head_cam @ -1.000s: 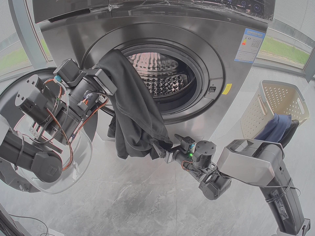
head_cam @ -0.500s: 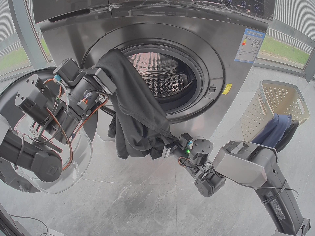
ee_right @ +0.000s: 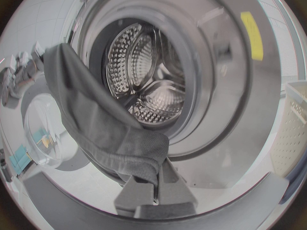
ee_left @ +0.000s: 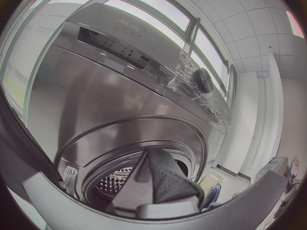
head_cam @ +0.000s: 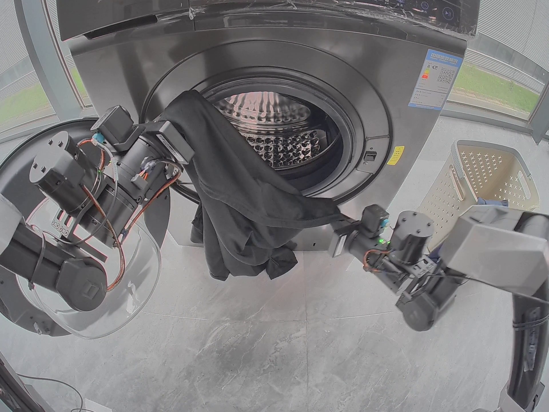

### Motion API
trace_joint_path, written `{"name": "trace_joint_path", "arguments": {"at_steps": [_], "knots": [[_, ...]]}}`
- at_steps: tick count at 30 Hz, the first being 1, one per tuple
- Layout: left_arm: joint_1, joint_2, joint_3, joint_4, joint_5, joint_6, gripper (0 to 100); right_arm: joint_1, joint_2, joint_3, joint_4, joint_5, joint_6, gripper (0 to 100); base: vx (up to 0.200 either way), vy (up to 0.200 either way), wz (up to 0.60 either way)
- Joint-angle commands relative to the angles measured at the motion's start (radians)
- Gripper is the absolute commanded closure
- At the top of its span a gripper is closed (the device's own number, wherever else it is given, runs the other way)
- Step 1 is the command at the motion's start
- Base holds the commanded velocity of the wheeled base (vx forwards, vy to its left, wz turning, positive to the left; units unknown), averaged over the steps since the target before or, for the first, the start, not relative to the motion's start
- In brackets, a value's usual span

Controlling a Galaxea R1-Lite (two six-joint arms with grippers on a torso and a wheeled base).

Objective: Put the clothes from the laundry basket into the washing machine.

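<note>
- Two grippers share one dark grey knit garment (head_cam: 246, 201), stretched across the lower left of the round opening of the silver front-loading washing machine (head_cam: 400, 161).
- At about nine o'clock of that opening in the head view, we see the left gripper (ee_left: 153, 189) clenched on the garment's upper end, with the cloth draped over its fingers.
- At about five o'clock of the opening, the right gripper (head_cam: 338, 225) is closed on the garment's other end; in the right wrist view the fabric is pinched between its two fingers (ee_right: 174, 186).
- Between the two grips the cloth runs taut, and a loose fold hangs below it toward six o'clock, above the grey tiled floor (head_cam: 257, 344).
- Most of the garment is outside the perforated steel drum (head_cam: 269, 127).
- We see the clear round door (head_cam: 114, 293) swung open at eight o'clock of the opening.
- The cream perforated plastic laundry basket (head_cam: 486, 173) stands at about three o'clock of the machine, with a blue cloth (ee_left: 212, 195) at its edge.
</note>
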Motion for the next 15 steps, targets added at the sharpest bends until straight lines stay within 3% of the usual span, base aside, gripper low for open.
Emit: {"name": "trace_joint_path", "arguments": {"at_steps": [1,6,15], "knots": [[0.031,0.025,-0.011,-0.003,0.003,-0.013,100,-0.078,-0.35,0.192,0.0,0.038,-0.013,100,0.0,0.0,0.0],[0.037,0.013,-0.001,-0.014,0.03,-0.015,100,-0.138,-0.473,0.19,0.0,0.017,0.019,100,0.0,0.0,0.0],[0.032,0.007,0.012,-0.017,0.041,-0.013,100,-0.146,-0.508,0.08,0.0,-0.012,0.031,100,0.0,0.0,0.0]]}}
